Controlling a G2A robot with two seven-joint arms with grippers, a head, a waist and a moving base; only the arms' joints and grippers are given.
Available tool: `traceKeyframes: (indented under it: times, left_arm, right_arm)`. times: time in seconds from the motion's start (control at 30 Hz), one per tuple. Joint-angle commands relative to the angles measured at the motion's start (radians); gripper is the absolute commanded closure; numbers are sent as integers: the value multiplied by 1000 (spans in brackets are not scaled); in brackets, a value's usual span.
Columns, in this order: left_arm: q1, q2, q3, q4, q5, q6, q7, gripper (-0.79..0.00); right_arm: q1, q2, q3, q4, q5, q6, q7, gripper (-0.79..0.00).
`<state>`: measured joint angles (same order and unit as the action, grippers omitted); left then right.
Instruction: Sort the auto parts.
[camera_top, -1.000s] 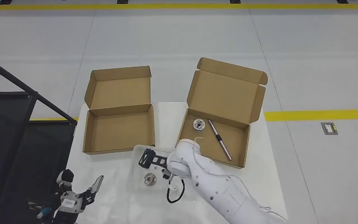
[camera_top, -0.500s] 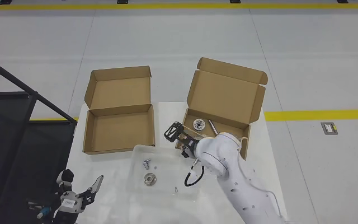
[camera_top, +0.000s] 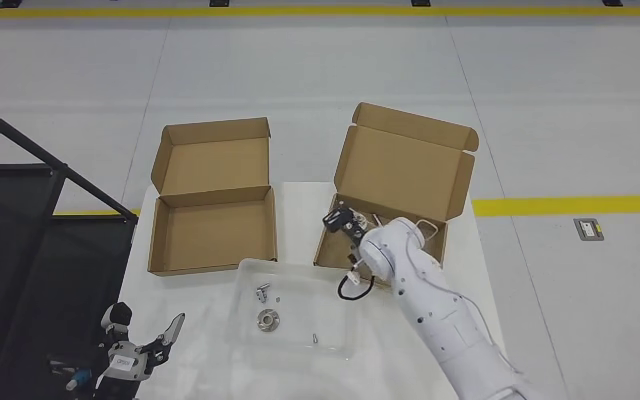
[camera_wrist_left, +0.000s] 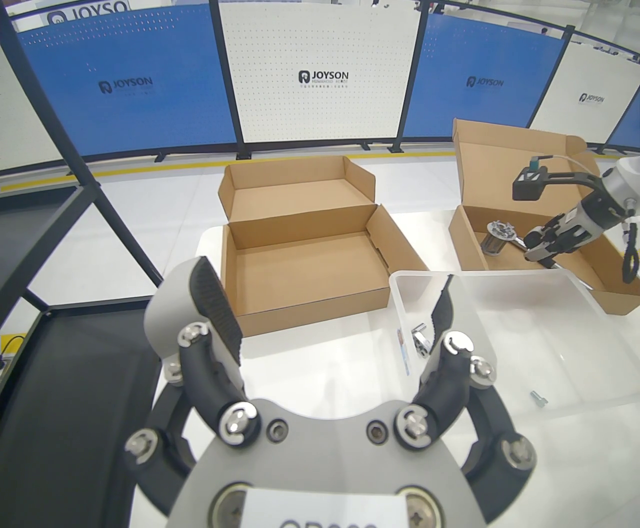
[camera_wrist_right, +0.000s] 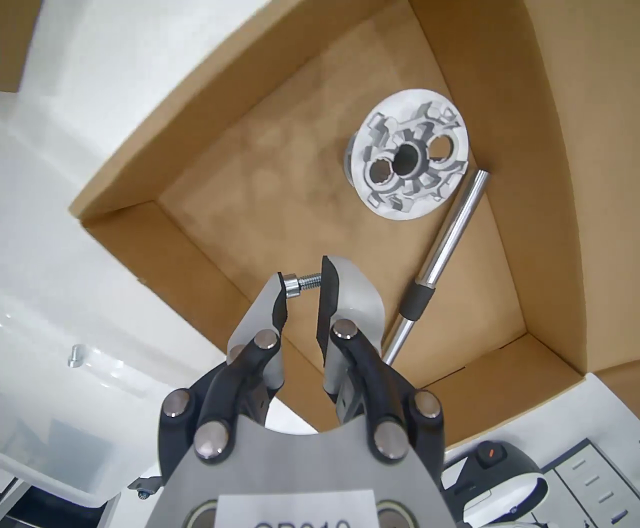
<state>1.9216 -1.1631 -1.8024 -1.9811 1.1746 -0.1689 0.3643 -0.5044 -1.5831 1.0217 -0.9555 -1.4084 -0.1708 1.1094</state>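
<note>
Steel, likely light and slippery, the small bolt (camera_wrist_right: 309, 280) is pinched end to end by the right gripper (camera_wrist_right: 303, 294) over the inside of the right cardboard box, toward its front side; the left gripper (camera_wrist_left: 324, 280) hangs spread.

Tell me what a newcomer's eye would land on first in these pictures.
The right gripper pinches a small bolt above the right-hand cardboard box. A toothed metal disc and a metal rod lie inside that box. In front of the boxes, a clear plastic tray holds a few more small parts.
</note>
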Motion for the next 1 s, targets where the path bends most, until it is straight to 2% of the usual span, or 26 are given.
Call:
traceKeyframes:
  times: [0.0, 0.3, 0.33, 0.4, 0.47, 0.77, 0.97]
  left_arm:
    - [0, 0, 0, 0, 0, 0, 0, -785]
    - [0, 0, 0, 0, 0, 0, 0, -785]
    - [0, 0, 0, 0, 0, 0, 0, -785]
    - [0, 0, 0, 0, 0, 0, 0, -785]
    - [0, 0, 0, 0, 0, 0, 0, -785]
    - [0, 0, 0, 0, 0, 0, 0, -785]
    - [0, 0, 0, 0, 0, 0, 0, -785]
  right_arm:
    - [10, -4, -5, 35, 7, 14, -13, 0]
    - [62, -18, -10, 199, 41, 19, -79, 0]
    - [66, -19, -9, 212, 48, 17, -88, -12]
    - [76, -21, -10, 235, 53, 15, -102, -120]
    - [83, -23, -11, 254, 57, 12, -111, -163]
    - [99, -28, -19, 289, 65, -4, -128, -179]
    - [98, -24, -11, 282, 64, -8, -119, -215]
